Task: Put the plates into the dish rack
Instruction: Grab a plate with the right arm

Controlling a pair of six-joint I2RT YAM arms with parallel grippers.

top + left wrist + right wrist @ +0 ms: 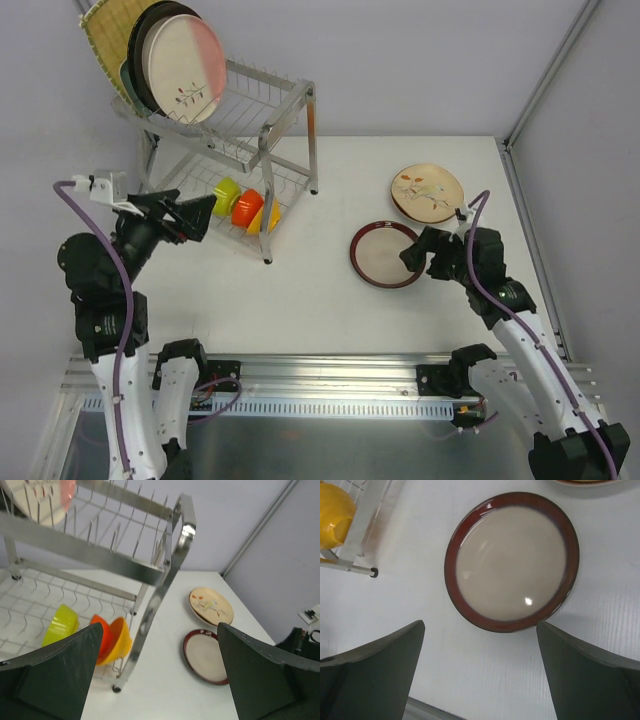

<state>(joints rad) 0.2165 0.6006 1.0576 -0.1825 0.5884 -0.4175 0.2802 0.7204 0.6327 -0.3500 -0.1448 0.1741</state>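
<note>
A: What does the dish rack (pixel 289 109) hold?
B: Upright plates (pixel 185 65) top-left, bowls (pixel 246 207) on the lower tier. Dark-rimmed plate (pixel 383 256) and floral plate (pixel 428 192) lie on the table (pixel 320 300), right. Left gripper (pixel 208 220), right gripper (pixel 415 257): both spread, empty.

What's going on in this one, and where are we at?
Two robot arms are filling the dish rack. Several plates stand in its upper tier, with small bowls below. Two more lie flat on the table: the dark-rimmed plate and the floral plate. The right claw hovers open over the dark-rimmed plate's near edge. The left claw is open and empty beside the rack.
</note>
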